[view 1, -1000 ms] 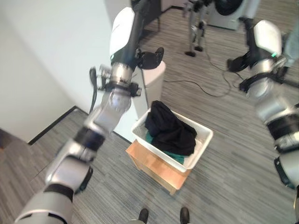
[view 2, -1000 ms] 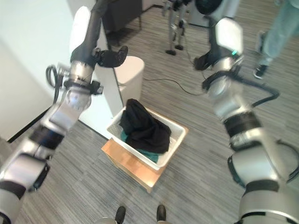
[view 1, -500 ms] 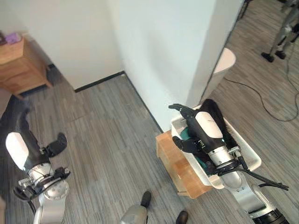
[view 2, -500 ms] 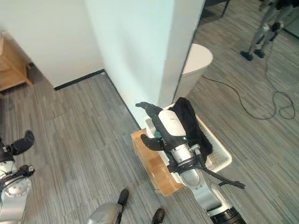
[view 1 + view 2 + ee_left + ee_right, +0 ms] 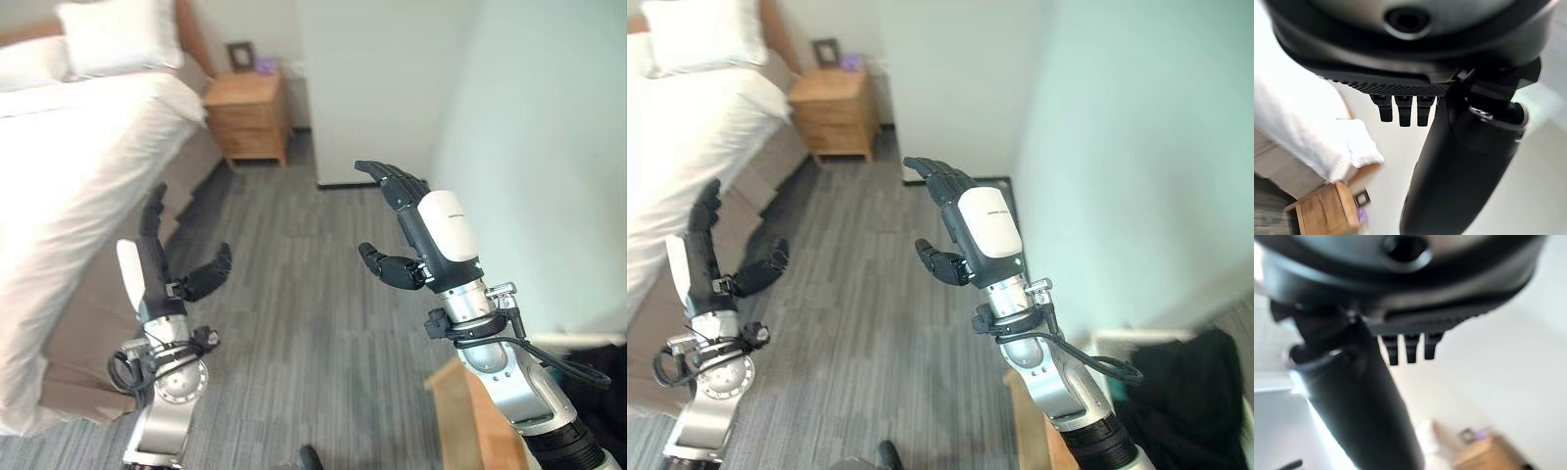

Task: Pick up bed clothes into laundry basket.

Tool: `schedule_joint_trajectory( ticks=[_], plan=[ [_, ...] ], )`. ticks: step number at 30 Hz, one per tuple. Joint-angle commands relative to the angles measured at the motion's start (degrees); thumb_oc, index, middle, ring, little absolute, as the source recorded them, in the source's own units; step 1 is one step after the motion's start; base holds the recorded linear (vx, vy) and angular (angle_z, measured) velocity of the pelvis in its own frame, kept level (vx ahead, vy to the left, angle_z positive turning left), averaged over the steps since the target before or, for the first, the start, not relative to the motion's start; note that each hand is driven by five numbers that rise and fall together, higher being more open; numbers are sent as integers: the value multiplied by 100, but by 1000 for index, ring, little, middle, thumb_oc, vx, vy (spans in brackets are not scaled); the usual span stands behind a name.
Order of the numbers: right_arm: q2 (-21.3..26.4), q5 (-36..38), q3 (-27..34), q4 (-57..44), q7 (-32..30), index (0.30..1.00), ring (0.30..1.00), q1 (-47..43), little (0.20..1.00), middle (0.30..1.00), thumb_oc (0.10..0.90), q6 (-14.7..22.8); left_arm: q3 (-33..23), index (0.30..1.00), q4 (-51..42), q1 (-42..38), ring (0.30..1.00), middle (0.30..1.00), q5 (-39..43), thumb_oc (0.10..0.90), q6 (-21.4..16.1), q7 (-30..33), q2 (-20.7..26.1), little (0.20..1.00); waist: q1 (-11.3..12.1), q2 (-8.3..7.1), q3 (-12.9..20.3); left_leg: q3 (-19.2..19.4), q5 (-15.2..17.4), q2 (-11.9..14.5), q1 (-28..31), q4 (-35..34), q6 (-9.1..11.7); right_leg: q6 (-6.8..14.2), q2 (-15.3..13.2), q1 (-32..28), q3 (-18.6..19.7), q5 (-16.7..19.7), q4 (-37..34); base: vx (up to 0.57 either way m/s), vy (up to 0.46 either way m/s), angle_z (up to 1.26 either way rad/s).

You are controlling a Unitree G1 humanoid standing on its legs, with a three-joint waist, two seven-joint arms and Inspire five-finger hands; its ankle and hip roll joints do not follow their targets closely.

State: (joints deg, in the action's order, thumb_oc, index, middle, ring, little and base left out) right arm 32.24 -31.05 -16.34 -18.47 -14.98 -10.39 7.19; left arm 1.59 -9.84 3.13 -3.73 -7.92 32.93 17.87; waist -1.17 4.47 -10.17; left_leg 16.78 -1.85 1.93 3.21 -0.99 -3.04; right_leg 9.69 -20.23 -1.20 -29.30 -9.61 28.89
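Well apart from the bed [image 5: 69, 147], both hands' fingers [image 5: 392, 181] are spread, empty.

bed [image 5: 59, 147] cropped, black clothes [image 5: 1185, 377] cut off

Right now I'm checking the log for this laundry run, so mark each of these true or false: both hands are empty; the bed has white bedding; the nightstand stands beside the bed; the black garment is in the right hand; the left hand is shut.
1. Both hands are empty: true. The left hand and right hand hold nothing.
2. The bed has white bedding: true.
3. The wooden nightstand stands beside the bed: true.
4. The black garment is in the right hand: false. It lies low behind the right arm, by the wall.
5. The left hand is shut: false. Its fingers are straight, open.
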Motion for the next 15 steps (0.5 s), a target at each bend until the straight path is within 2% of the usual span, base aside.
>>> schedule_joint_trajectory(
  ticks=[1,2,3,4,5,6,7,8,9,10,13,15],
  plan=[
    [-170,-100,34,32,-384,900,900,-911,900,900,800,152,-140,900,-576,-529,900,900,475,800,-805,-123,428,900,153,-359,123,-665,587,449,496,-368,599,76,736,658,1927,764,-1565,93,-121,214],
    [-185,-83,39,65,-434,900,900,-954,900,900,800,143,-60,900,-512,-603,900,900,598,800,-835,-157,413,900,157,-401,122,-970,585,394,429,-394,602,42,817,607,2279,755,-1749,60,-91,202],
    [-186,-83,38,68,-435,900,900,-957,900,900,800,144,-61,900,-510,-606,900,900,598,800,-835,-157,415,900,151,-402,125,-976,579,394,419,-394,602,41,817,607,2272,765,-1761,115,-193,249],
    [-160,-38,132,173,-560,900,900,-956,900,900,800,97,106,900,-469,-773,900,900,1049,800,-892,-305,393,900,108,-497,130,-1545,520,328,237,-401,657,19,969,575,2921,760,-2132,29,-145,202],
    [-160,-39,131,172,-562,900,900,-960,900,900,800,98,103,900,-470,-775,900,900,1049,800,-893,-305,394,900,99,-503,123,-1551,447,324,197,-401,660,10,967,607,2916,833,-2141,126,-258,281],
    [-65,5,254,390,-692,900,900,-806,900,900,800,25,290,900,-336,-909,900,900,1284,800,-891,-438,386,900,-35,-605,96,-2164,421,214,107,-401,652,-4,1305,613,3938,758,-2355,110,-165,220],
    [-50,80,293,547,-724,900,900,-740,900,900,800,-18,382,900,-257,-952,900,900,1355,800,-883,-575,397,900,-111,-660,110,-2450,449,126,37,-401,654,-6,1492,606,4475,753,-2483,167,-157,350],
    [-51,87,294,577,-742,900,900,-745,900,900,800,-3,390,900,-243,-958,900,900,1369,800,-890,-589,404,900,-128,-664,113,-2481,468,121,47,-401,647,-9,1481,582,4450,720,-2483,106,-124,262],
    [-39,208,317,658,-734,900,900,-698,900,900,800,1,447,900,-213,-962,900,900,1499,800,-916,-673,400,900,-173,-722,110,-2758,450,56,-16,-401,657,-33,1683,560,4989,726,-2616,42,-197,232],
    [-66,504,332,761,-665,900,900,-682,900,900,800,47,429,900,-134,-907,900,900,1730,800,-937,-931,472,900,-159,-784,102,-2949,492,15,-15,-401,713,-88,1625,474,5039,827,-2816,30,-199,93],
    [-158,820,278,851,-537,900,900,-709,900,900,800,132,330,900,-117,-770,900,900,1819,800,-938,-1031,518,900,-153,-820,127,-3019,477,35,-17,-401,747,-108,1517,317,4875,905,-3020,36,-216,140],
    [-411,1672,191,1171,-291,900,900,-780,900,900,800,206,28,900,-118,-392,900,900,1998,800,-905,-1165,574,900,68,-795,177,-3079,389,208,-25,-401,887,-159,1493,85,4613,976,-3334,23,-360,51]
  ],
)
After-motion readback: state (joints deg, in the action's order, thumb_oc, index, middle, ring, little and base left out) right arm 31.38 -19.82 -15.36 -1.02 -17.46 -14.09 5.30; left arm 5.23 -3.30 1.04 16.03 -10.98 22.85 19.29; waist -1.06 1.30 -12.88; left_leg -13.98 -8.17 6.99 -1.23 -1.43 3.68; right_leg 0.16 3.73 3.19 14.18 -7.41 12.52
